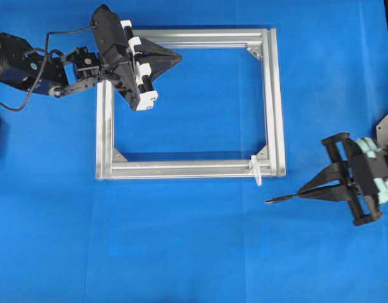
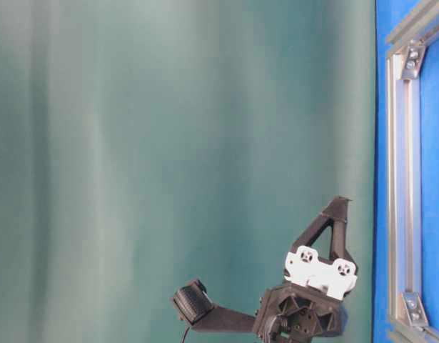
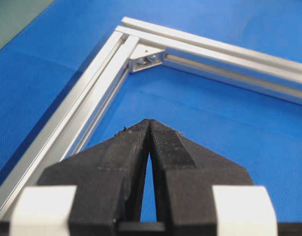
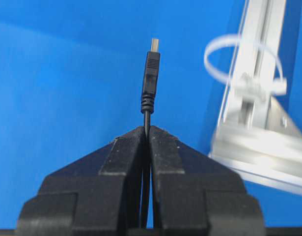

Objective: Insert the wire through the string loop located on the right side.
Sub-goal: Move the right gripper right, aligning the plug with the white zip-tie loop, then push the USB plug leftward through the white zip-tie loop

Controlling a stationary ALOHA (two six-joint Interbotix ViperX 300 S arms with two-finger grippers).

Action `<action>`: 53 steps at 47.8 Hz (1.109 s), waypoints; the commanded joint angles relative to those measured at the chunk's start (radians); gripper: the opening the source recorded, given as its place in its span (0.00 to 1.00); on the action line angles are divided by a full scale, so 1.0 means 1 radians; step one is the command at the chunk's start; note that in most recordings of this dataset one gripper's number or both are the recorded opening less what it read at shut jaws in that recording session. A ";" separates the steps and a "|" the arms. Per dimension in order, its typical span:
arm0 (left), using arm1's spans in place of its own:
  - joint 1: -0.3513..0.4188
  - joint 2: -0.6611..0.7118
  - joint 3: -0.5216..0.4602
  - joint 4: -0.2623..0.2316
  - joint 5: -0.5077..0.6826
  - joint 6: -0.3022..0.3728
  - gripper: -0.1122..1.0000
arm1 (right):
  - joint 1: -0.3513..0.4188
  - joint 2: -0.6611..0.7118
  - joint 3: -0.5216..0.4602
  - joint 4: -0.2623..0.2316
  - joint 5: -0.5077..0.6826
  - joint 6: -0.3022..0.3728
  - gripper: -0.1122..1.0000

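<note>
From the overhead view I see the whole layout: the aluminium frame [image 1: 190, 104] lies flat on the blue table [image 1: 200, 252], my left gripper [image 1: 175, 57] hangs over its upper-left corner, and my right gripper [image 1: 304, 191] sits off the frame's lower-right corner, out on the cloth. Only the right wrist view gives me the detail I need: the right gripper [image 4: 147, 130] is clenched on the wire [image 4: 150, 78], whose plug sticks straight out past the fingertips with its metal tip bare. In that same view the string loop [image 4: 241, 61] shows as a thin white ring standing off the frame rail, to the right of the plug and apart from it, somewhat blurred. Overhead, the loop [image 1: 257, 169] is just a small white tab on the bottom rail near the right corner, with the wire's tip [image 1: 276, 200] lying below and to its right. The left wrist view shows the left gripper [image 3: 149, 123] pressed closed on nothing, above bare cloth inside a frame corner.
</note>
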 commanded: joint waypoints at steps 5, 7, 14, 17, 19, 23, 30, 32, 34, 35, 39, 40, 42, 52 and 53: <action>-0.002 -0.028 -0.012 0.003 -0.005 -0.002 0.10 | 0.003 -0.061 0.017 0.002 0.005 0.000 0.07; -0.002 -0.028 -0.012 0.003 -0.005 -0.002 0.10 | 0.002 -0.061 0.018 0.002 0.005 -0.002 0.07; -0.002 -0.028 -0.015 0.003 -0.005 -0.002 0.10 | -0.017 -0.052 0.020 0.002 -0.002 -0.005 0.07; -0.002 -0.028 -0.015 0.003 -0.005 -0.002 0.10 | -0.037 -0.051 0.021 0.002 -0.003 -0.006 0.07; -0.002 -0.028 -0.017 0.003 -0.005 -0.002 0.10 | -0.054 -0.052 0.023 0.002 -0.003 -0.006 0.07; -0.002 -0.028 -0.017 0.003 -0.005 -0.002 0.10 | -0.094 -0.052 0.026 0.002 -0.006 -0.008 0.07; -0.002 -0.028 -0.018 0.005 -0.005 -0.002 0.10 | -0.146 -0.051 0.028 0.000 -0.017 -0.009 0.07; -0.002 -0.028 -0.018 0.003 -0.005 -0.002 0.10 | -0.153 -0.051 0.028 0.000 -0.018 -0.009 0.07; -0.002 -0.029 -0.018 0.003 -0.005 -0.003 0.10 | -0.161 -0.051 0.028 0.000 -0.018 -0.009 0.07; -0.002 -0.028 -0.017 0.005 -0.005 -0.003 0.10 | -0.163 -0.051 0.028 0.000 -0.018 -0.009 0.07; -0.003 -0.028 -0.018 0.003 -0.005 -0.003 0.10 | -0.164 -0.051 0.026 0.000 -0.023 -0.009 0.07; -0.003 -0.029 -0.018 0.003 -0.005 -0.003 0.10 | -0.164 -0.051 0.026 0.000 -0.025 -0.009 0.07; -0.003 -0.028 -0.017 0.005 -0.005 -0.003 0.10 | -0.164 -0.051 0.028 0.000 -0.026 -0.009 0.07; -0.003 -0.029 -0.018 0.005 -0.005 -0.003 0.10 | -0.164 -0.051 0.026 0.000 -0.026 -0.009 0.07; -0.003 -0.028 -0.018 0.005 -0.005 -0.003 0.10 | -0.164 -0.051 0.028 0.000 -0.026 -0.009 0.07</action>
